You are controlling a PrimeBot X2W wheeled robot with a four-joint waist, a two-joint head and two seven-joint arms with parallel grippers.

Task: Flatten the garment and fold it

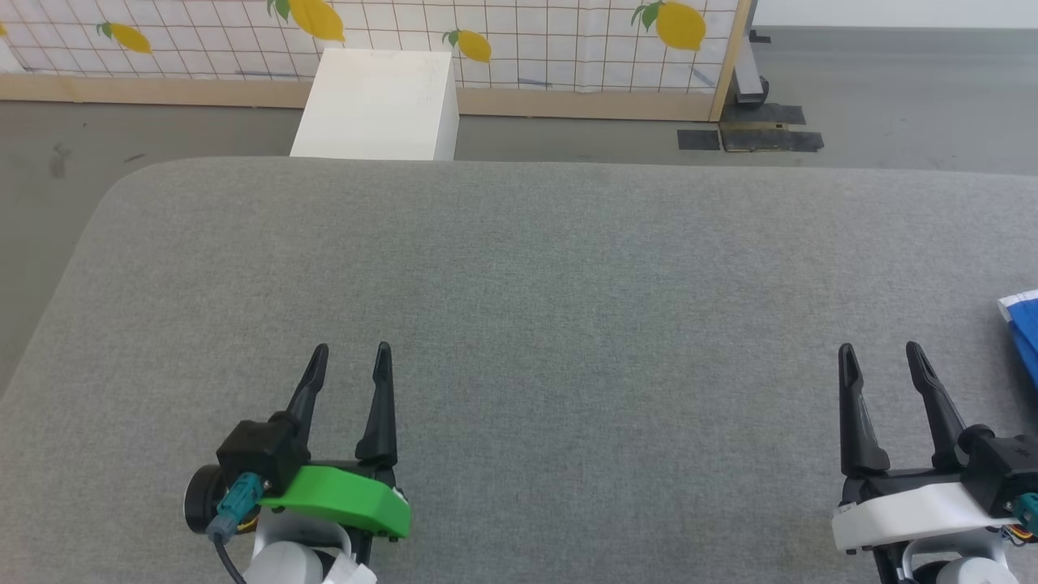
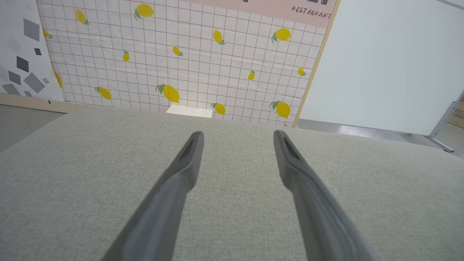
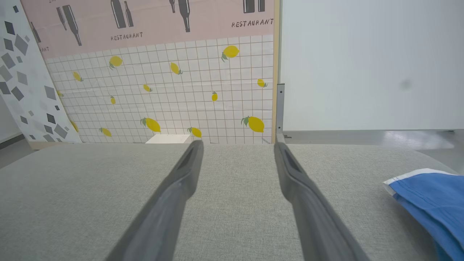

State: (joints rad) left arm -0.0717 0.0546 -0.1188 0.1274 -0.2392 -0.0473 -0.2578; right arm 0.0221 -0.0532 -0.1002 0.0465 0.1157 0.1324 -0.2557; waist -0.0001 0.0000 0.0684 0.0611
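A corner of the bright blue garment (image 1: 1024, 328) with a white hem lies on the grey padded surface (image 1: 535, 276) at the far right edge of the head view. In the right wrist view the garment (image 3: 433, 201) lies low at the right, apart from the fingers. My right gripper (image 1: 882, 350) stands open just left of it, holding nothing; the same gripper (image 3: 238, 145) hovers over bare fabric. My left gripper (image 1: 350, 350) is open at the lower left, far from the garment, and the left gripper (image 2: 237, 135) has nothing between its fingers.
A white box (image 1: 377, 104) stands on the floor behind the padded surface's far edge. A lemon-print tiled panel (image 1: 503, 40) with a wooden base lines the back. Black tape patches (image 1: 750, 138) mark the floor at the back right.
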